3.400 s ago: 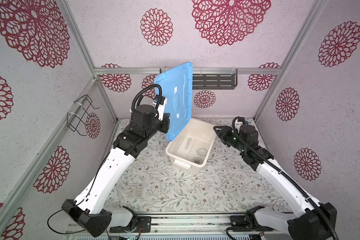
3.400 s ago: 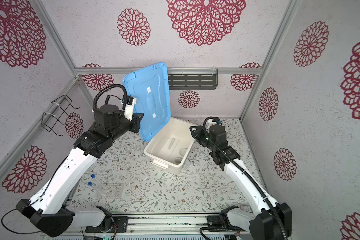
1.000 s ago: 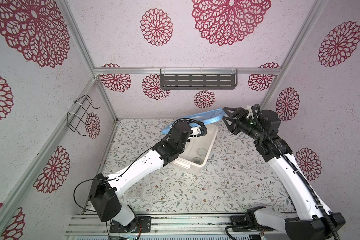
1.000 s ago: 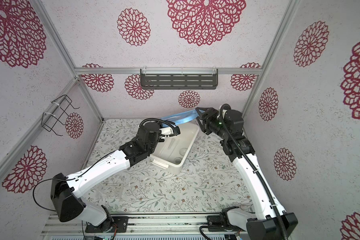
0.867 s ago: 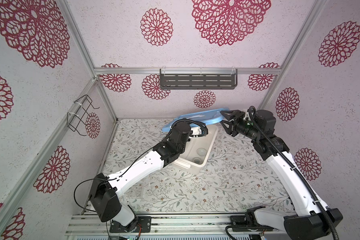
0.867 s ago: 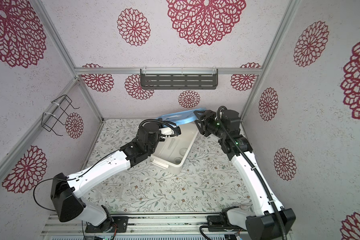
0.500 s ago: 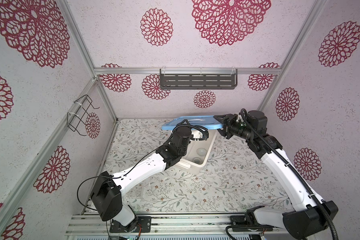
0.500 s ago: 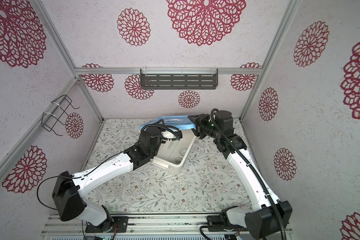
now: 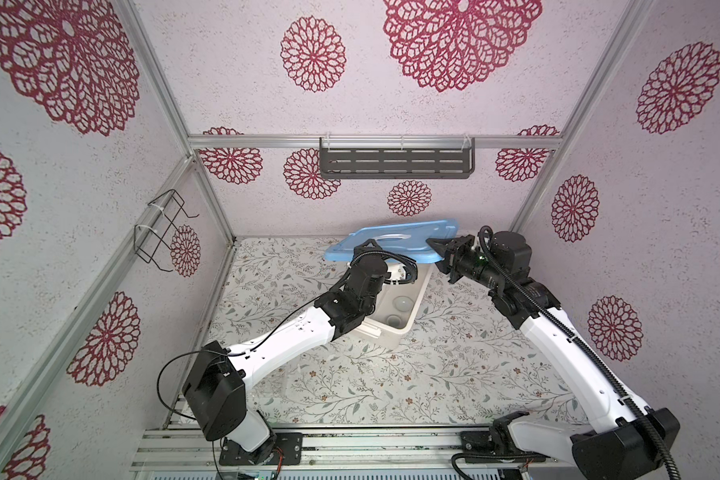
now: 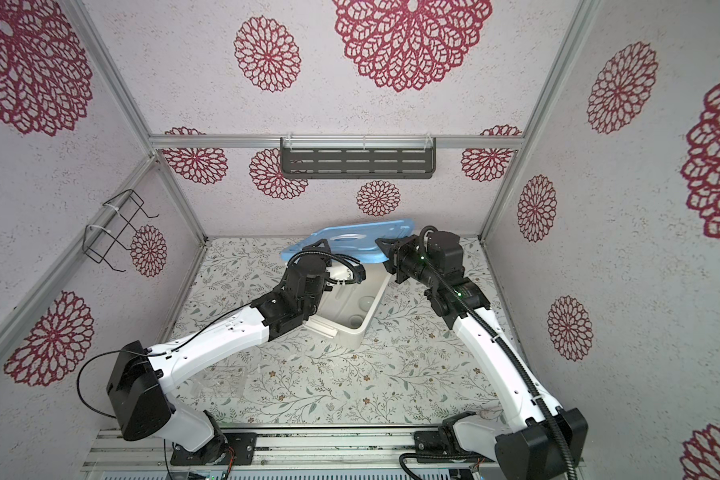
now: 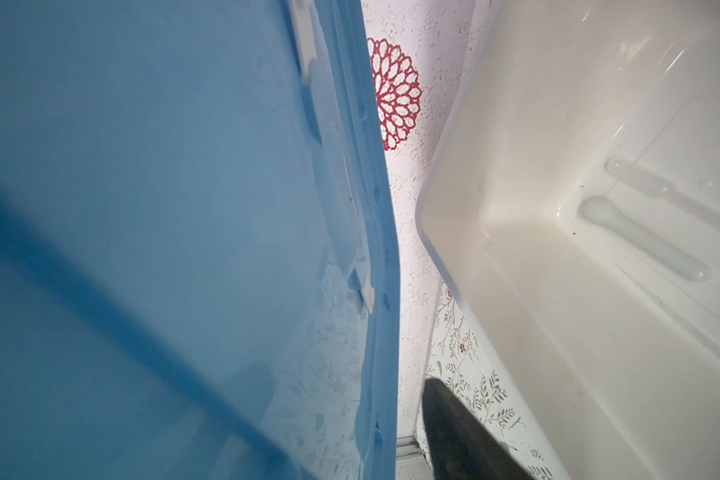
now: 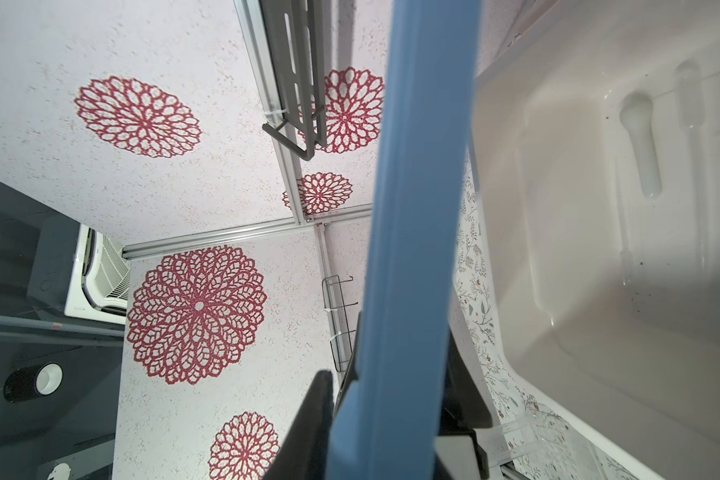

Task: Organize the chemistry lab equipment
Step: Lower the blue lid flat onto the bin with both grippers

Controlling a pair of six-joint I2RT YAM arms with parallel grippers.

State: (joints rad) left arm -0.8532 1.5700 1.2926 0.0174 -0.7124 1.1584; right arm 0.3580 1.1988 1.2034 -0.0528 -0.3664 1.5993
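right end effector point(image 12: 385, 382) clamps lid point(image 12: 420, 166); pestle point(image 12: 641, 137) lies along tub point(image 12: 558, 249), bulb rearward.

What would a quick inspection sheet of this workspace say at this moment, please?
Surface: floral tabletop, no spills seen.
Job's things: a white bowl, a second white bowl and the white pestle lie in the white tub; clear rack on the tabletop beside the left arm; capped tubes not in view.
Clutter: nothing seen.
Grippers: right gripper, jaws clamped on the rim of the blue lid, above the tub; left gripper, jaws open astride the lid's edge.
Cables: black cable loops at the left arm's base; corrugated hose runs along the right arm.
Surroundings: grey wall shelf, wire holder on the left wall.
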